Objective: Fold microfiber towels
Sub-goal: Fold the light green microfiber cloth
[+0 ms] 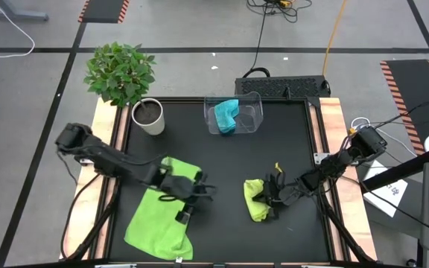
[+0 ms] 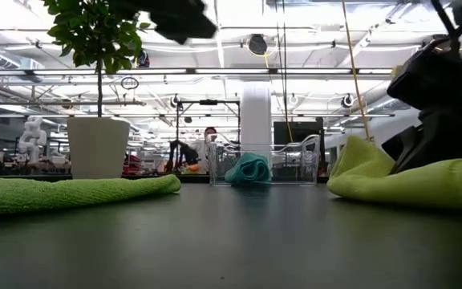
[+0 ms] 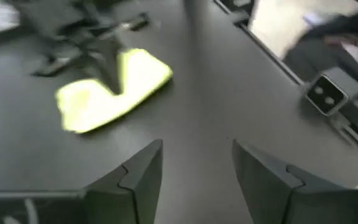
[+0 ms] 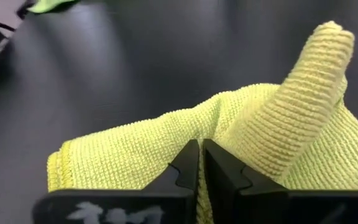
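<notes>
A large lime-green towel (image 1: 159, 219) lies spread flat at the table's near left. My left gripper (image 3: 197, 174) hovers open over that towel's right edge (image 1: 196, 192), with nothing between its fingers. A smaller bunched lime-green towel (image 1: 254, 199) lies right of centre on the table. My right gripper (image 4: 201, 158) is shut on it, reaching in from the right. A turquoise towel (image 1: 226, 115) sits crumpled inside the clear bin (image 1: 253, 112) at the far middle. My right gripper pinches a raised fold of the bunched lime-green towel (image 4: 197, 127) between its two fingers, on the towel's right side. The fingers come from the table's right, slanting down. The towel rests on the table, and one folded part (image 4: 319, 68) stands up beside the fingers.
A white pot with a leafy plant (image 1: 148, 117) stands at the far left, next to the bin. Bare black tabletop (image 1: 222, 171) lies between the two lime-green towels and in front of the bin.
</notes>
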Controlling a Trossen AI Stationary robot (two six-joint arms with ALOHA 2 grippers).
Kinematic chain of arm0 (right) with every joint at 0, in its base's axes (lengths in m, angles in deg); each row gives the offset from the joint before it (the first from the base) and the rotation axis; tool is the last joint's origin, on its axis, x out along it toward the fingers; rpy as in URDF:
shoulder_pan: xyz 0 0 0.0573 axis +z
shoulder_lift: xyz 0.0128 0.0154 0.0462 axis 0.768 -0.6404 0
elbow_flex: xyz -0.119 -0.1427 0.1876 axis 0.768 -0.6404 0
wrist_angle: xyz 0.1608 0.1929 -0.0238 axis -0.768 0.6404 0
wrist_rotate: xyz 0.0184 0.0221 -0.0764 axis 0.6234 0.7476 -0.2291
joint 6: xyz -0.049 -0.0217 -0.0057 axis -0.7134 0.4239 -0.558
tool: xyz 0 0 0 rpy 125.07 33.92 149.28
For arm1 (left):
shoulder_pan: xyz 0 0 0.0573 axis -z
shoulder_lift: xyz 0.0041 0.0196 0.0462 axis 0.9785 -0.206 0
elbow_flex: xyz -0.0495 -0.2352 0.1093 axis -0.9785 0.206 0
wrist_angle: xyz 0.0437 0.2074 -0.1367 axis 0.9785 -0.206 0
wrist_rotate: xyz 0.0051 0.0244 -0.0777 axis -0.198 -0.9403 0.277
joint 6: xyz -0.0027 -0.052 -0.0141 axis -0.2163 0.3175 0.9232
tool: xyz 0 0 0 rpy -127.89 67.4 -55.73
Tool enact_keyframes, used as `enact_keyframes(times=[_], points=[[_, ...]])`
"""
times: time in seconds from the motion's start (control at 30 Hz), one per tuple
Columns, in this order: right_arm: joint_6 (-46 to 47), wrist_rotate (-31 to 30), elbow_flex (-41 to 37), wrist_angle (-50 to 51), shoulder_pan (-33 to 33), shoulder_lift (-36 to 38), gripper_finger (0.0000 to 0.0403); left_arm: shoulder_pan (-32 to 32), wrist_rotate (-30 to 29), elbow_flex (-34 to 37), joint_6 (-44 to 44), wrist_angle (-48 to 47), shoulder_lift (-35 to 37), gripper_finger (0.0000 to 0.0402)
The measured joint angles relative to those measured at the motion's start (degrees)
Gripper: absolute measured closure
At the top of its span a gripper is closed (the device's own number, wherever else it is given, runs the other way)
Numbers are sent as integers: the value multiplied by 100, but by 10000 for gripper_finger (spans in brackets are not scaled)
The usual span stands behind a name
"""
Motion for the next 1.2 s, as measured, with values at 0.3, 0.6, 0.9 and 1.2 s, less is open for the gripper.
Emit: enact_keyframes(times=[0.3, 0.6, 0.9, 1.2], points=[[3, 4, 59, -223, 91, -53, 399, 72, -183, 1479, 351, 2825, 53, 238], [-1096, -142, 66, -1226, 178, -4, 399, -241, -65, 1627, 337, 3871, -812, 238], [-762, -166, 63, -949, 8, 0, 399, -554, 169, 1612, 201, 4473, -1016, 238], [113, -153, 63, -197, -27, -42, 399, -1094, 1015, 779, 406, 4589, -2032, 238]])
